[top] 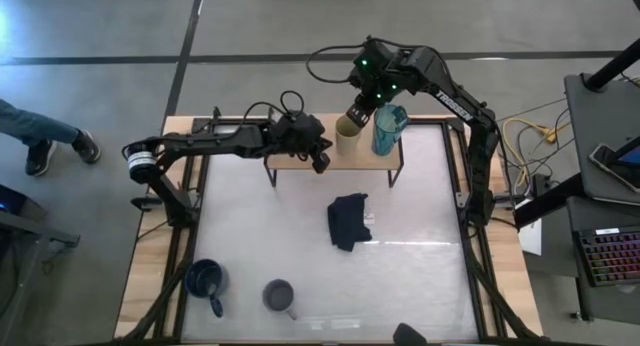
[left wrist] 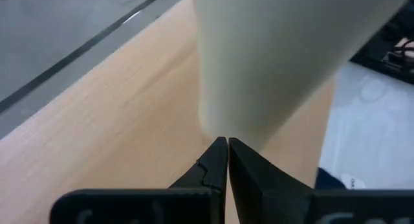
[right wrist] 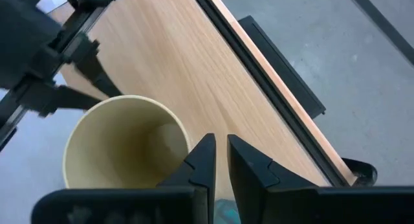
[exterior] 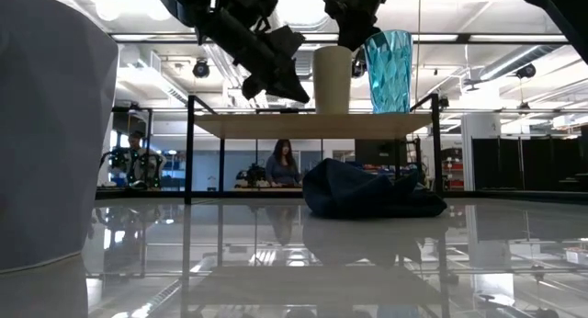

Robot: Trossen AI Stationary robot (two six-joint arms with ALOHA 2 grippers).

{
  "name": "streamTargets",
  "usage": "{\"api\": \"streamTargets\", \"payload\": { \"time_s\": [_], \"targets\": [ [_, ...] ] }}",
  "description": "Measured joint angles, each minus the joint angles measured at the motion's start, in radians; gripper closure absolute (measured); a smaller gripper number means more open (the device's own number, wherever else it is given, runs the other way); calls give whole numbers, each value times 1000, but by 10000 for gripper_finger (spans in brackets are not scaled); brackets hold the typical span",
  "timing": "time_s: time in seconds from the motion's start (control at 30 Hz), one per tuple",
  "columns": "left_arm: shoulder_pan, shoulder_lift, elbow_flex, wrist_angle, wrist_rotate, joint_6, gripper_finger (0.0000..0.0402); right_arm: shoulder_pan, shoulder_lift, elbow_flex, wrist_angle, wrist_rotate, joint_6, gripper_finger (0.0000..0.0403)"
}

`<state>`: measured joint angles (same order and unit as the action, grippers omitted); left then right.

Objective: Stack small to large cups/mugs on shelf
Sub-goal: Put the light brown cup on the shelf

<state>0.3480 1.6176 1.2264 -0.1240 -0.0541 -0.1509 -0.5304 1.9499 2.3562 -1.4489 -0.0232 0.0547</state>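
The beige cup [top: 347, 135] stands upright on the shelf [top: 300, 153], its long axis vertical, with the teal mug [top: 389, 129] just beside it on the side away from the left arm. Both arms converge on this cup.

The right gripper [right wrist: 220, 160] hangs directly above the cup's rim, on the side toward the teal mug. Its fingers are nearly together, with only a slim gap, and hold nothing. The cup mouth lies just below and to one side of the fingertips.

The left gripper [left wrist: 227, 145] sits low over the shelf, level with the cup's lower wall. Its fingers are pressed together and empty, tips aimed at the cup's base and almost touching it.

The dark blue mug [top: 206, 280] and the grey-lavender mug [top: 279, 296] stand on the white tabletop [top: 420, 206], well apart from both grippers, across the table from the shelf. The left arm is judged the nearer for fetching either. A dark cloth [top: 349, 222] lies between.
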Motion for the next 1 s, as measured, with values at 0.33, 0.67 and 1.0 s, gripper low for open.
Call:
{"api": "streamTargets", "payload": {
  "time_s": [0.33, 0.67, 1.0],
  "targets": [
    [4, 0, 0, 102, 0, -1, 402, 0, 0, 0, 4, 0, -3, 369],
    [25, 48, 0, 151, 8, -18, 402, 0, 0, 0, -1, -1, -6, 369],
    [28, 22, 2, 99, 8, -30, 402, 0, -8, 0, -37, -1, -6, 369]
  ]
}}
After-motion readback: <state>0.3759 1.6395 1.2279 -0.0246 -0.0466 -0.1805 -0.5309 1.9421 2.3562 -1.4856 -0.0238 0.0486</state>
